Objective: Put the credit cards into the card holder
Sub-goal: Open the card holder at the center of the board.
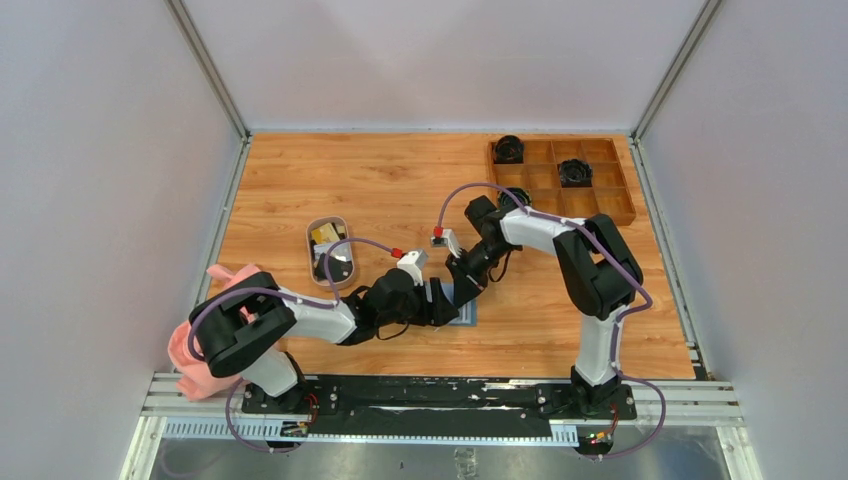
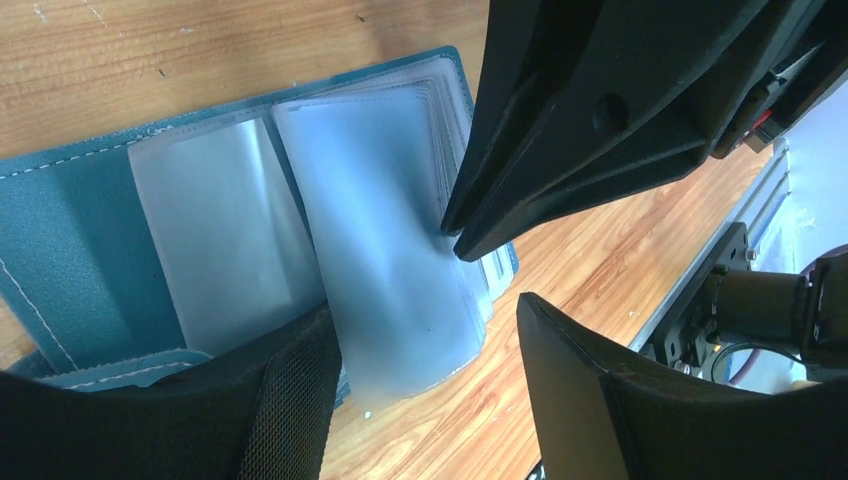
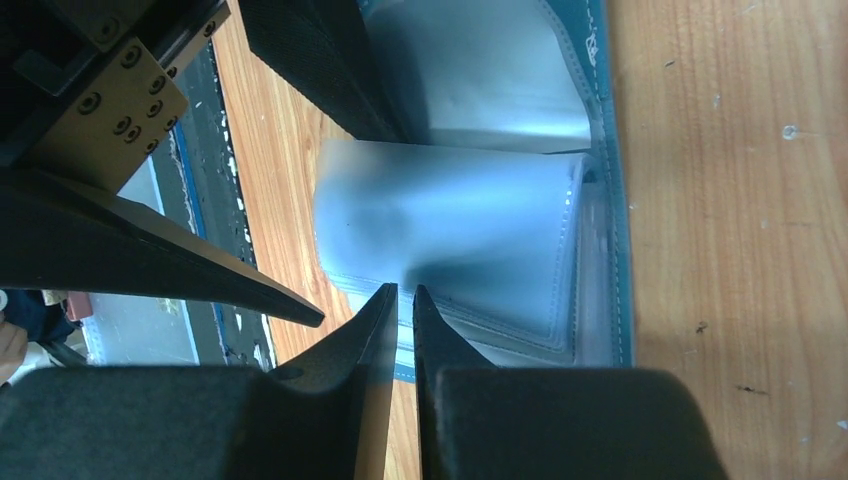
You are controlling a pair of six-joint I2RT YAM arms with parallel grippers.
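Lying spread open on the wooden table (image 2: pixel 150 50), the flat teal-blue folding card holder (image 2: pixel 60 240) sits right under both grippers. The left gripper (image 2: pixel 420 320) stands wide apart, straddling its cloudy clear plastic sleeves (image 2: pixel 380 180). The right gripper (image 3: pixel 405 292) is almost closed, its tips at the sleeves' edge; whether they pinch one, I cannot tell.

Grained teal card holder (image 2: pixel 60 250), frosted plastic pockets (image 2: pixel 400 250)
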